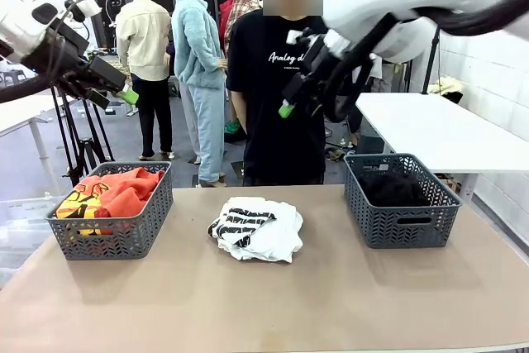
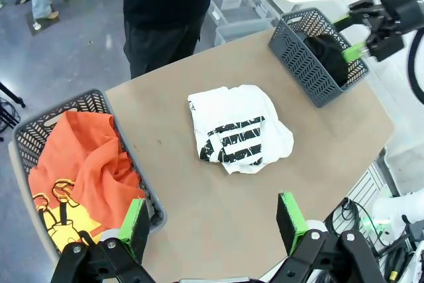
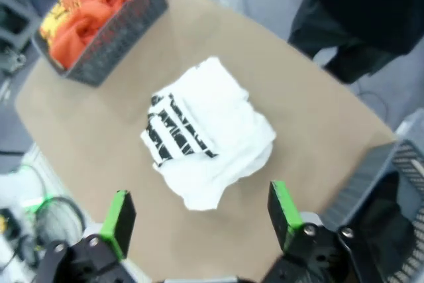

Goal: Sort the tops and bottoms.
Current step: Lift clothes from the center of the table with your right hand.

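Crumpled white cloth T-shirt with black stripes (image 1: 254, 227) lies mid-table between the two grey lattice baskets | soft, light, will drape (I'd pinch a raised fold) | left gripper (image 2: 212, 220) and right gripper (image 3: 202, 213) both wide open, empty, held high.

A tan tabletop (image 1: 248, 303) spans the foreground. Beyond it lies a grey floor (image 1: 25, 163) under bright, even light. A white table (image 1: 438, 130) stands at the right beside a white tiled wall (image 1: 488, 72), and a black tripod (image 1: 78, 142) stands at the left.
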Available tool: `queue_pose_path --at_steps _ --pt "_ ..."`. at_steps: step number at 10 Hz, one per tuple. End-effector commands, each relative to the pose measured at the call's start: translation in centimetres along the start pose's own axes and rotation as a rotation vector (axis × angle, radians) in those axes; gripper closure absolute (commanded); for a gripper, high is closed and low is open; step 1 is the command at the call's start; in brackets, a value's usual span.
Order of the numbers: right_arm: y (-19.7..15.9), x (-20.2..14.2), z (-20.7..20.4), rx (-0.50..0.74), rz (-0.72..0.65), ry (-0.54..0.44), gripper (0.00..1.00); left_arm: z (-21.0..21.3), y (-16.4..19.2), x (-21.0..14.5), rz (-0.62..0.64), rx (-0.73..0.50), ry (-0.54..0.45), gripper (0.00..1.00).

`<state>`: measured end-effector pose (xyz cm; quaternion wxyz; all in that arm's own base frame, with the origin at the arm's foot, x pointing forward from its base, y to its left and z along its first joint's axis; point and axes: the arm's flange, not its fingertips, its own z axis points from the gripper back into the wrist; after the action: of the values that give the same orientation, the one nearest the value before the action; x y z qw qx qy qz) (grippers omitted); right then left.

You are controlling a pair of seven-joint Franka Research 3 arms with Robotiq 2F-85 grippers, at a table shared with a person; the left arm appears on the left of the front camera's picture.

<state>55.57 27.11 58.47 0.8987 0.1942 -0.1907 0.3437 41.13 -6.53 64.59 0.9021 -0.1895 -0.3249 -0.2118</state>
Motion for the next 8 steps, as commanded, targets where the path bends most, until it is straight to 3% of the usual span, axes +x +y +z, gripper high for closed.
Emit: queue_pose_path --at_steps 1,3,5,8 --pt "1.1 -1.7 3.0 -0.039 -0.007 -0.087 0.0 0.0 -0.1 0.1 0.013 0.006 -0.01 0.0" --pt "1.1 -1.7 3.0 -0.039 -0.007 -0.087 0.0 0.0 -0.1 0.1 0.013 0.006 -0.01 0.0" --pt "-1.1 1.5 -1.4 -0.036 -0.043 0.052 0.0 0.0 -0.1 0.1 0.013 0.006 -0.01 0.0" --pt "-0.5 6.0 -11.2 -0.12 -0.066 0.255 0.0 0.0 -0.1 0.1 0.013 0.006 -0.01 0.0"
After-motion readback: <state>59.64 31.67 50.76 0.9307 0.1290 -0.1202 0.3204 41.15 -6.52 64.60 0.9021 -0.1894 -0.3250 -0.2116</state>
